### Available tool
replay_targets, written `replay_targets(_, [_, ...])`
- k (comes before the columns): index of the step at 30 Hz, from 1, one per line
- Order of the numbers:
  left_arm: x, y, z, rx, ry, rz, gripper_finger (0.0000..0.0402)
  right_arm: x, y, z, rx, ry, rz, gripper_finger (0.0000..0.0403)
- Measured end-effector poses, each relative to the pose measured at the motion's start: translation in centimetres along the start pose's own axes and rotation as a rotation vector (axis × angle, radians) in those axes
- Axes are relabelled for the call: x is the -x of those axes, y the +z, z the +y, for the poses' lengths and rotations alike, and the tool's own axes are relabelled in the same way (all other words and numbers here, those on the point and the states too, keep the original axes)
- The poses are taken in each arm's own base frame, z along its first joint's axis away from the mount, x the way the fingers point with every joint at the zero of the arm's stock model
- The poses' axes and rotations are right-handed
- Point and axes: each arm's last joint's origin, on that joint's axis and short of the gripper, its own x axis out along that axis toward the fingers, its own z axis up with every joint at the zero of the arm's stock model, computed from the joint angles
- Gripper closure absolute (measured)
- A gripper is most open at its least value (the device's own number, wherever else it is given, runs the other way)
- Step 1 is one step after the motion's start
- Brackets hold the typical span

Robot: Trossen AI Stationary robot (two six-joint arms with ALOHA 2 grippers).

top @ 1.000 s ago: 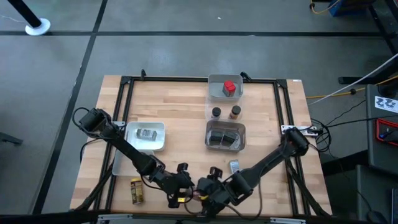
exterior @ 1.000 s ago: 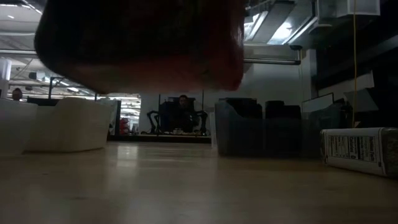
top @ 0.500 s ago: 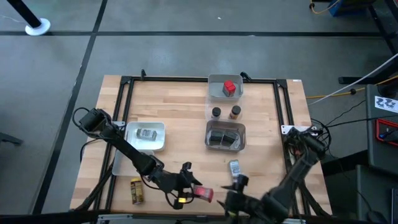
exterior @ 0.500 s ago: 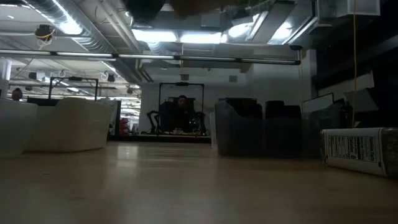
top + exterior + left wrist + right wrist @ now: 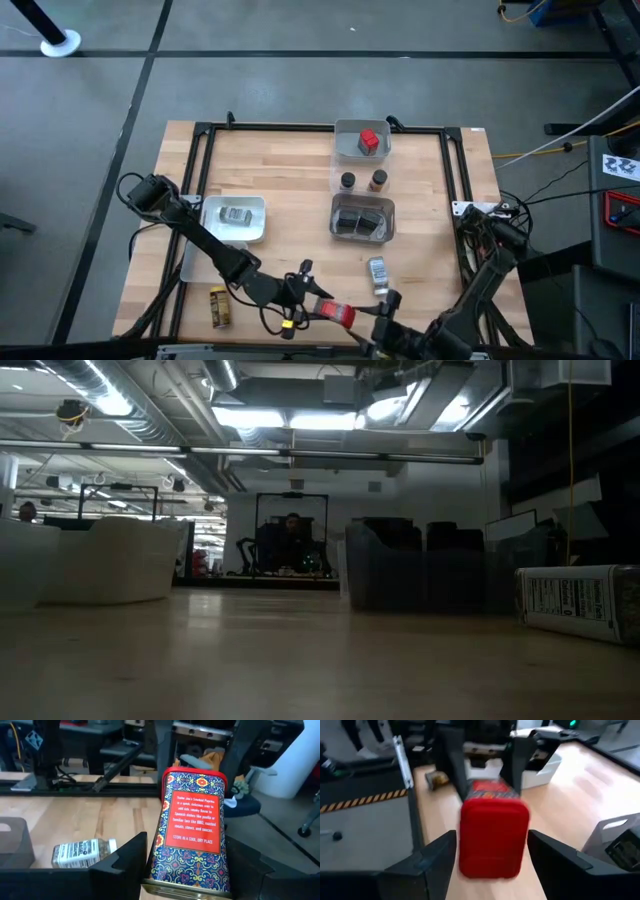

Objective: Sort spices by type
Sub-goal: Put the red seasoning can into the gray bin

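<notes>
Left gripper (image 5: pixel 318 305) clamped on red tin (image 5: pixel 192 830).

tin (image 5: pixel 340 314) at near edge, jar (image 5: pixel 378 271) behind

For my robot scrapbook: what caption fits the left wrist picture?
Left gripper holds a red paprika tin above the table; a labelled spice jar lies beyond.

Wooden butcher-block counter (image 5: pixel 290 190) with black frame rails. Resting directly on it: a clear tray (image 5: pixel 349 150) at the far edge; two small round jars, dark (image 5: pixel 347 181) and orange-brown (image 5: pixel 378 181); a second clear tray (image 5: pixel 361 203); a white tray (image 5: pixel 256 224); a silver-grey labelled jar (image 5: pixel 377 271); a yellow jar (image 5: pixel 218 306).
</notes>
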Motion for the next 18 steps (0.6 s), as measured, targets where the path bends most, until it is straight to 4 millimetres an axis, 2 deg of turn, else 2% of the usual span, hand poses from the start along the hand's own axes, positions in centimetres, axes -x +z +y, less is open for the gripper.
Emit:
replay_targets(10, [0.2,-0.1,-0.5,-0.08,0.003,-0.013,0.0209,-1.9,0.9,-0.6,-0.036,0.004,0.063,0.0157])
replay_targets(18, [0.4,-0.2,-0.9,-0.116,0.007,-0.016,0.0209,-2.4,1.1,-0.6,-0.05,0.043,0.121,0.0157])
